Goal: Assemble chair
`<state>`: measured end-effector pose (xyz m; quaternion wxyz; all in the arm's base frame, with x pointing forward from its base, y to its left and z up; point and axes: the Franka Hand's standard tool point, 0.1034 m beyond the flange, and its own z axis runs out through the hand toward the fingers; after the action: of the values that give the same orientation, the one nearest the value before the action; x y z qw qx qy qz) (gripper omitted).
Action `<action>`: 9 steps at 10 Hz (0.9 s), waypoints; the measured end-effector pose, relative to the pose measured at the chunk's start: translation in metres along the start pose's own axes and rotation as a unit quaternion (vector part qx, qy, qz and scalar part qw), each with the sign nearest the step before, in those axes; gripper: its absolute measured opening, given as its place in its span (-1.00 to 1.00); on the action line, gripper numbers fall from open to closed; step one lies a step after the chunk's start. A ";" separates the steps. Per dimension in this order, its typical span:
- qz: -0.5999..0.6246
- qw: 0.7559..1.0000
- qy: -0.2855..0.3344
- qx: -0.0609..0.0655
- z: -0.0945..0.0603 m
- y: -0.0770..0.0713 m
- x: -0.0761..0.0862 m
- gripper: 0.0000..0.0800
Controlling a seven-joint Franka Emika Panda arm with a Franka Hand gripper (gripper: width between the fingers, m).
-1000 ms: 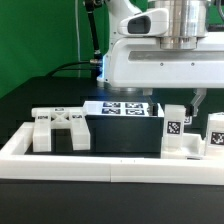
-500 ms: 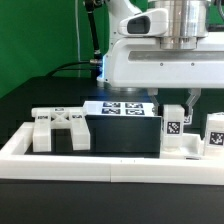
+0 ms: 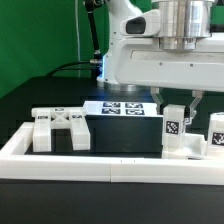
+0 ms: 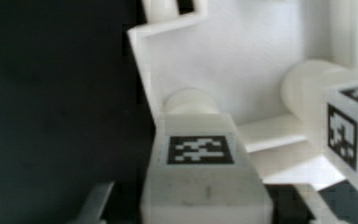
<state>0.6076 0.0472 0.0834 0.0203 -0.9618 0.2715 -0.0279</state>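
The chair is partly assembled inside the rail, with two legs standing in the seat. One upright white piece point(image 3: 174, 130) with a flat top stands at the exterior view's right. My gripper point(image 3: 178, 108) comes down from above, its fingers shut on either side of that piece. In the wrist view the same piece point(image 4: 202, 150) fills the space between the fingers point(image 4: 99, 205), its tag facing the camera, with my gripper point(image 4: 202, 208) around it. A second tagged piece point(image 3: 214, 135) stands just beyond it, seen also as the neighbouring piece point(image 4: 345, 112).
A two-legged white frame point(image 3: 58, 126) lies at the exterior view's left. The marker board point(image 3: 125, 108) sits in the middle on the dark surface. A low white border rail point(image 3: 100, 166) runs along the front. A green backdrop stands behind.
The fingers have drawn in from a wide stance onto the upright white piece. The piece itself stays where it stood.
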 end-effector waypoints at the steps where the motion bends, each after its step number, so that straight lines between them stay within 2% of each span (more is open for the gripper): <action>1: 0.054 0.999 0.000 0.003 0.000 -0.001 0.000 -0.27; 6: 0.214 0.977 -0.003 0.011 0.000 -0.005 -0.001 -0.27; 9: 0.307 0.952 -0.006 0.013 0.001 -0.008 -0.004 -0.27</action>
<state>0.6087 0.0561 0.0829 0.0417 -0.8321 0.5528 -0.0176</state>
